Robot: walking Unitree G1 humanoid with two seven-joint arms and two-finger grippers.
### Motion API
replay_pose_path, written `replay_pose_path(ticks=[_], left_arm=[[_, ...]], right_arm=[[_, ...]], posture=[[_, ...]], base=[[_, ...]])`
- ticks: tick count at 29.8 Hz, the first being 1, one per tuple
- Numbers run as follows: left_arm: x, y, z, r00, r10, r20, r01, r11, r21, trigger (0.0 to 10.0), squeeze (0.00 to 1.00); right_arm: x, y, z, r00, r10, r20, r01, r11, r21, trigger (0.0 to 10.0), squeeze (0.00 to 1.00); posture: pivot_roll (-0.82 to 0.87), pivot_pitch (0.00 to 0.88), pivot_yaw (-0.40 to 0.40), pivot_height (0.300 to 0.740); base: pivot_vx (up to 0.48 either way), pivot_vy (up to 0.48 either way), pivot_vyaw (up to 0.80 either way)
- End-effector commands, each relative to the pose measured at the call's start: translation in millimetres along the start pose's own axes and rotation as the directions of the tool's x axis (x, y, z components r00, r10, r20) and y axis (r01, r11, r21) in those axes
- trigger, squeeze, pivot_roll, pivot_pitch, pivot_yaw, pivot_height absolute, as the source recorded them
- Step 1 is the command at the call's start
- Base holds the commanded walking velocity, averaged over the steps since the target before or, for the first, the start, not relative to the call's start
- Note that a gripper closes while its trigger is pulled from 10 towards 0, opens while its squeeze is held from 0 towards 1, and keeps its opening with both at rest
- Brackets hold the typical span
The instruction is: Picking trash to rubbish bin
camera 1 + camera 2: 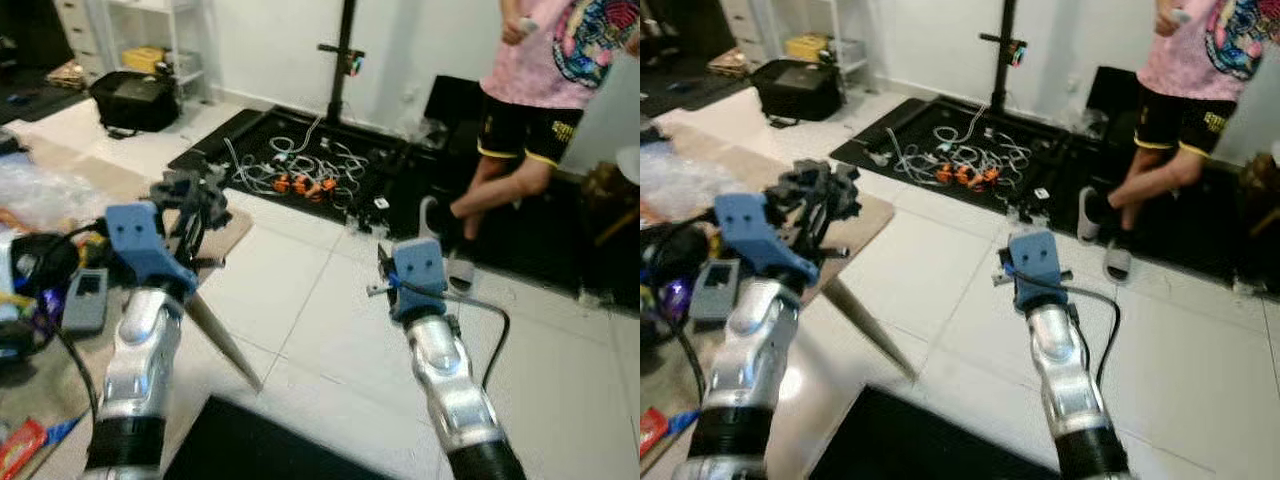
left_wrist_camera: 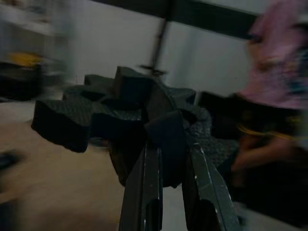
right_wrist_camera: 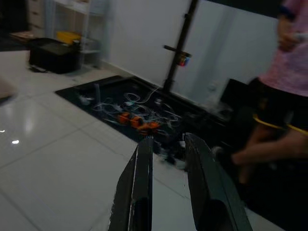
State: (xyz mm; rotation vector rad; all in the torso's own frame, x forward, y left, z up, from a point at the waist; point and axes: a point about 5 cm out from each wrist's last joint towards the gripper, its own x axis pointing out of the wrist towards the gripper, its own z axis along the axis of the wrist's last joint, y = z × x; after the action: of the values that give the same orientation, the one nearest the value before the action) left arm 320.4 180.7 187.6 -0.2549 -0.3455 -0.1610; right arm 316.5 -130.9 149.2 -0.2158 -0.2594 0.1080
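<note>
So we are partway: our left gripper is clamped on a black foam piece, lifted over the table edge. Our right gripper is slightly parted, empty. We judge the binning remains.

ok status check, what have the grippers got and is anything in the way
Left gripper shut on black crumpled foam piece, held up. Right gripper carries nothing, fingers slightly apart. Person in pink shirt standing ahead right.

Foam piece between left jaws, above table edge; cables ahead, person far right.
</note>
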Motion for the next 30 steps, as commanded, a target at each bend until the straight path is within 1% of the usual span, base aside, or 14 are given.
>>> replay_pose_path(ticks=[1,2,3,6,10,13,15,17,19,20,21,22,24,30], left_arm=[[3.7,-9.9,8.5,0.996,-0.078,0.032,0.08,0.994,-0.069,10.0,0.0],[1.9,-19.5,11.6,0.981,-0.192,0.028,0.194,0.977,-0.093,10.0,0.0],[0.0,-23.9,11.6,0.969,-0.245,0.02,0.245,0.964,-0.102,10.0,0.0],[-5.2,-30.3,8.4,0.946,-0.324,-0.013,0.322,0.942,-0.091,10.0,0.0],[-10.1,-33.8,2.0,0.926,-0.372,-0.06,0.369,0.928,-0.056,10.0,0.0],[-18.0,-33.1,-13.8,0.901,-0.403,-0.16,0.414,0.909,0.043,10.0,0.0],[-18.0,-33.1,-13.8,0.901,-0.403,-0.16,0.414,0.909,0.043,10.0,0.0],[-19.3,-30.1,-16.4,0.904,-0.391,-0.176,0.405,0.912,0.055,10.0,0.0],[-18.8,-11.4,-27.1,0.95,-0.222,-0.217,0.255,0.957,0.138,10.0,0.0],[-18.8,-11.4,-27.1,0.95,-0.222,-0.217,0.255,0.957,0.138,10.0,0.0],[-19.7,1.6,-34.0,0.969,-0.083,-0.233,0.126,0.976,0.176,10.0,0.0],[-19.7,1.6,-34.0,0.969,-0.083,-0.233,0.126,0.976,0.176,10.0,0.0],[-25.0,14.8,-42.5,0.968,0.08,-0.239,-0.027,0.976,0.218,10.0,0.0],[-37.2,11.4,-54.1,0.966,0.092,-0.241,-0.04,0.976,0.213,10.0,0.0]], right_arm=[[0.0,-3.5,3.0,1.0,-0.007,0.019,0.007,1.0,0.005,10.0,0.0],[-0.4,-3.8,0.9,1.0,-0.007,0.01,0.007,1.0,0.002,10.0,0.0],[-0.6,-3.8,0.5,1.0,-0.007,0.009,0.007,1.0,0.002,10.0,0.0],[-1.4,-2.7,0.2,1.0,-0.005,0.008,0.005,1.0,0.005,10.0,0.0],[-2.5,-0.6,-0.7,1.0,0.002,0.004,-0.002,1.0,0.008,10.0,0.0],[-5.0,3.4,-4.4,0.999,0.035,-0.013,-0.035,0.999,0.002,10.0,0.0],[-5.0,3.4,-4.4,0.999,0.035,-0.013,-0.035,0.999,0.002,10.0,0.0],[-6.2,4.6,-5.9,0.999,0.048,-0.018,-0.048,0.999,-0.002,10.0,0.0],[-11.4,9.0,-20.5,0.99,0.094,-0.103,-0.095,0.996,-0.001,10.0,0.0],[-11.4,9.0,-20.5,0.99,0.094,-0.103,-0.095,0.996,-0.001,10.0,0.0],[-15.5,10.0,-32.2,0.981,0.1,-0.165,-0.104,0.994,-0.017,10.0,0.0],[-15.5,10.0,-32.2,0.981,0.1,-0.165,-0.104,0.994,-0.017,10.0,0.0],[-22.2,8.4,-47.3,0.97,0.073,-0.231,-0.086,0.995,-0.045,10.0,0.0],[-41.8,-0.8,-79.0,0.935,-0.024,-0.354,0.014,0.999,-0.031,10.0,0.0]], posture=[[-0.04,0.075,0.0,0.74],[-0.04,0.074,-0.002,0.74],[-0.04,0.074,-0.003,0.74],[-0.04,0.075,-0.002,0.74],[-0.04,0.075,-0.003,0.74],[-0.04,0.077,-0.004,0.74],[-0.04,0.077,-0.004,0.74],[-0.04,0.079,-0.005,0.74],[-0.04,0.079,-0.005,0.74],[-0.04,0.079,-0.005,0.74],[-0.03,0.082,-0.005,0.74],[-0.03,0.082,-0.005,0.74],[-0.03,0.084,-0.005,0.74],[-0.03,0.087,-0.007,0.74]], base=[[0.0,0.0,-0.8],[0.0,0.0,-0.8],[0.0,0.0,-0.8],[0.0,0.0,-0.8],[0.0,0.0,-0.8],[0.0,0.0,-0.8],[0.0,0.0,-0.8],[0.0,0.0,-0.8],[0.0,0.0,-0.8],[0.0,0.0,-0.8],[0.0,0.0,-0.8],[0.0,0.0,-0.8],[0.0,0.0,-0.8],[0.0,0.0,-0.8]])
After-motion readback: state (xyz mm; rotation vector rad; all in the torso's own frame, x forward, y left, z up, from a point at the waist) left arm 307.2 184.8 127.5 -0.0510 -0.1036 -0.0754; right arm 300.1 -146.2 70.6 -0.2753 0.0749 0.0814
